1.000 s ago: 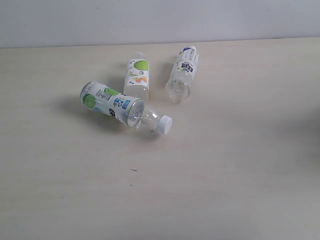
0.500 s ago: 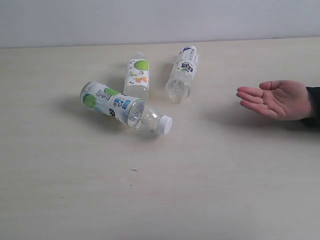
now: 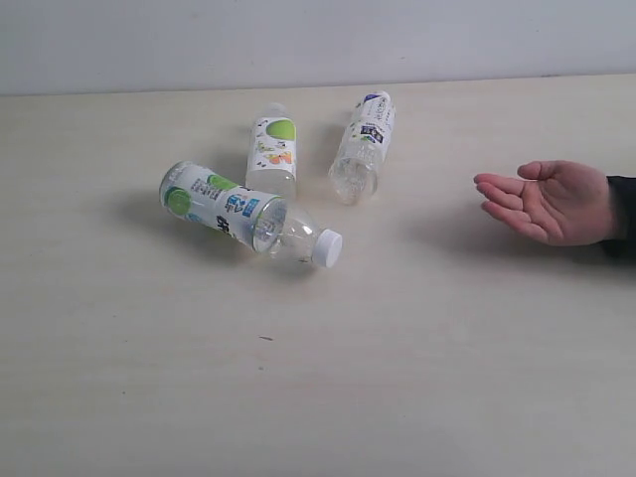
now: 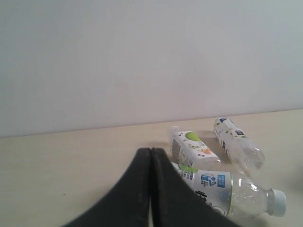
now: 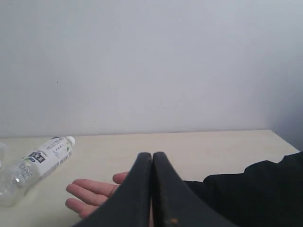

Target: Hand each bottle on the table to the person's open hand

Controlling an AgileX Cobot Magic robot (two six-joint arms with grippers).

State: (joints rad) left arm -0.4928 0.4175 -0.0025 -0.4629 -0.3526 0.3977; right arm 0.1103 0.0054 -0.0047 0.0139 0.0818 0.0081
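On the pale cream surface three clear bottles lie on their sides, grouped left of centre in the exterior view. Nearest the camera is a green-and-white bottle, lying slantwise with its white cap pointing toward the lower right. Just behind it lies a second green-and-white bottle, its base toward the camera and its neck toward the far edge; the two are close, but whether they touch I cannot tell. To the right of that one, and apart from it, lies a white-and-blue bottle, also with its base toward the camera. Well to the right of the group, the person's open hand is held palm up, fingers extended toward the bottles, with a dark sleeve at the wrist. The left claw has its two black fingers pressed together, gripping nothing, and all three bottles lie beyond its tips. The right claw is likewise closed tight on nothing, with the hand and the white-and-blue bottle beyond it.
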